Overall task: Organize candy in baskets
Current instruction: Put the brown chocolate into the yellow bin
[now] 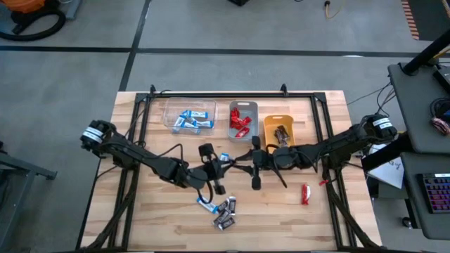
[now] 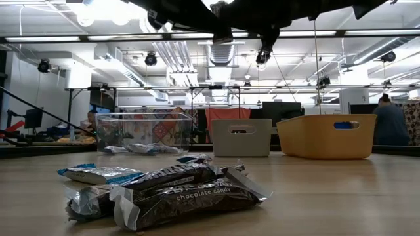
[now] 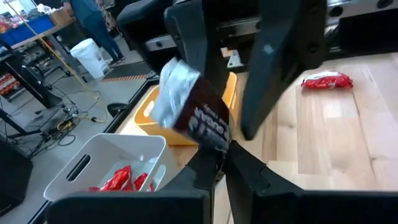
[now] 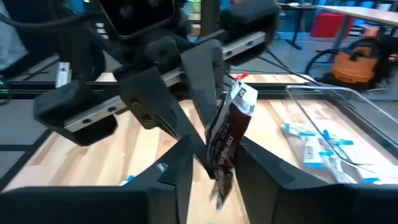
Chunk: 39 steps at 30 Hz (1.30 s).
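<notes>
Starting nearest you, a pile [image 2: 164, 190] of dark bars and one blue one lies loose on the table [image 1: 169, 218], with a red candy [image 1: 306, 193] off to the right, well apart.

Above mid-table the two grippers meet nose to nose. The left gripper [image 3: 221, 158] is pinched tight on the lower end of a dark bar [image 3: 199, 115], which stands up tilted between the arms. The right gripper [image 4: 214, 168] straddles that same bar with its fingers parted on either side; you cannot tell whether they touch the wrapper yet.

Expect the bar to be light, with a fairly stiff body and thin, crinkly foil that is slick. The flattened end seals will fold or slide if you pinch them alone. Take it across the body, flat faces to the pads, clear of the left fingers, and squeeze gently, since chocolate can snap.

Farthest off sit the baskets: the clear basket [image 1: 169, 112] with blue bars, the grey basket [image 1: 243, 105] with red ones, and the orange basket [image 1: 267, 123], which already has a dark bar inside and looks the likely home for this one.
</notes>
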### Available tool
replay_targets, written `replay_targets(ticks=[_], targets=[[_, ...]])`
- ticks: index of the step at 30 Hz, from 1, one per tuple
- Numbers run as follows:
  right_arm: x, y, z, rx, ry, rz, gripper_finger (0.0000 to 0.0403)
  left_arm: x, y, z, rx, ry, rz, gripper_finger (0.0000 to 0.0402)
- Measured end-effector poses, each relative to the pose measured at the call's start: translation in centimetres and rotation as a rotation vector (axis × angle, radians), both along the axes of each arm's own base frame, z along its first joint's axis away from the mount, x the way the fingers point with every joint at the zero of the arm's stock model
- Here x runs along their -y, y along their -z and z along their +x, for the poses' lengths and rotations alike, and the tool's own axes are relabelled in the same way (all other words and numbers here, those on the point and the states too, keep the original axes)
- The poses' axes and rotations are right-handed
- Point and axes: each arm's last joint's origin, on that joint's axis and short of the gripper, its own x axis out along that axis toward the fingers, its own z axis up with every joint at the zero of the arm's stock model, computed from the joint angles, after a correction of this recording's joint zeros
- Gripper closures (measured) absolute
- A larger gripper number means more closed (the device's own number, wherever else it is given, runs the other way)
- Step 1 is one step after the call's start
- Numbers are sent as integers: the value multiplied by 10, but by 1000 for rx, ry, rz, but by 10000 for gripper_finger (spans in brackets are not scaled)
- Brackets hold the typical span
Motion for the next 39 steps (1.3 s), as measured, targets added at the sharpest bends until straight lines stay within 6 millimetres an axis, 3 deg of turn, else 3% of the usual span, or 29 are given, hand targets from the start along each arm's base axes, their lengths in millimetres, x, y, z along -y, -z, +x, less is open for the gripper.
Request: replay_targets(ticks=[7, 13, 26, 30, 34, 39], targets=[[1, 2, 0, -20, -15, -22, 381, 2, 9, 5, -8, -1, 13, 400], [1, 2, 0, -28, -16, -34, 385, 2, 9, 5, -3, -7, 4, 388], [6, 1, -3, -52, 32, -73, 389, 1, 12, 3, -41, -16, 11, 291], [22, 3, -12, -152, 250, -90, 391, 0, 16, 1, -77, -24, 4, 282], [51, 9, -31, -323, 534, -80, 392, -2, 21, -3, -131, -45, -16, 284], [96, 28, -65, -553, 892, 149, 392, -3, 29, -9, -217, -12, -110, 290]])
